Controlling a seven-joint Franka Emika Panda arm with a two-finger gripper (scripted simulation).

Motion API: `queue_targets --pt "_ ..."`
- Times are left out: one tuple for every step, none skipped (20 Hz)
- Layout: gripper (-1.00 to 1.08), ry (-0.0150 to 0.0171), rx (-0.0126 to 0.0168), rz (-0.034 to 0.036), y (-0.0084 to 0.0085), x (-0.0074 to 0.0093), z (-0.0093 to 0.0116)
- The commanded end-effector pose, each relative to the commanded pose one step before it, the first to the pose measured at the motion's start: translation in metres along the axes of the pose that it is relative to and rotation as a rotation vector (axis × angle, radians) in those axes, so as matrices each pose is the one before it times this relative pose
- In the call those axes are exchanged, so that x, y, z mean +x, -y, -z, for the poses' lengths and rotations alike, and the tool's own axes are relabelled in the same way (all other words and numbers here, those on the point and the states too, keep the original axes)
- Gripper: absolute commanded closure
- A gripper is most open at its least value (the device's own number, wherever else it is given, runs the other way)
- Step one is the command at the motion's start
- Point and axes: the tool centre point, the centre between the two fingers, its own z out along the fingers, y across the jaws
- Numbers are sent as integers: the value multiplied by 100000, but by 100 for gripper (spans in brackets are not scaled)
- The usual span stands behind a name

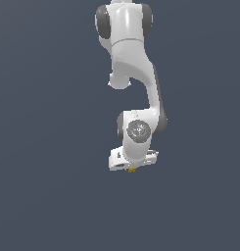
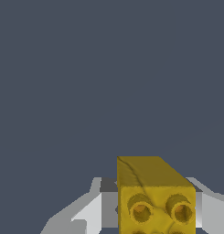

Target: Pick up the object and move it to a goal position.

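Plain dark slate background, no table edge visible.
Exterior view: a speck of the yellow block (image 1: 132,170) sits right under my jaws. Wrist view: the block (image 2: 154,196) lies between my fingers (image 2: 88,212), jaws closed on it, its long axis running away from the camera.

Plain slate-blue ground (image 1: 43,196), flat, matte and even in tone, spread across the whole exterior view from its left to its right. No more than a faint lightening toward the lower part of that view. Same slate-blue ground (image 2: 86,68) behind everything in the wrist view, unmarked and untextured. Cannot tell whether counter top, floor or backdrop, nor where its edges and corners lie.
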Motion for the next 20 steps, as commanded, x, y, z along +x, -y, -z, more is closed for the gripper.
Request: queue_targets --pt "108 -186 -33 -43 -317 40 961" --pt "108 0 0 0 -164 -10 505" --pt "108 0 0 0 -188 -11 580" --pt "108 0 0 0 -214 -12 659" --pt "108 0 0 0 -238 -13 735" --pt "108 0 0 0 -261 -14 807" --pt "108 0 0 0 -283 -14 874" --pt "108 0 0 0 -303 -14 937" --pt "108 0 0 0 -321 -14 994" --pt "108 0 0 0 -337 -14 1047" --pt "108 0 0 0 -353 -13 1096" --pt "108 0 0 0 -360 -11 1122" --pt "108 -6 40 28 -347 -8 1126" --pt "108 0 0 0 -360 -8 1122" --pt "108 0 0 0 -358 -5 1118" --pt "108 0 0 0 -357 -3 1114" --pt "108 0 0 0 -355 -1 1108" --pt "108 0 0 0 -352 1 1100" --pt "108 -18 41 20 -344 3 1100" --pt "108 0 0 0 -348 7 1083"
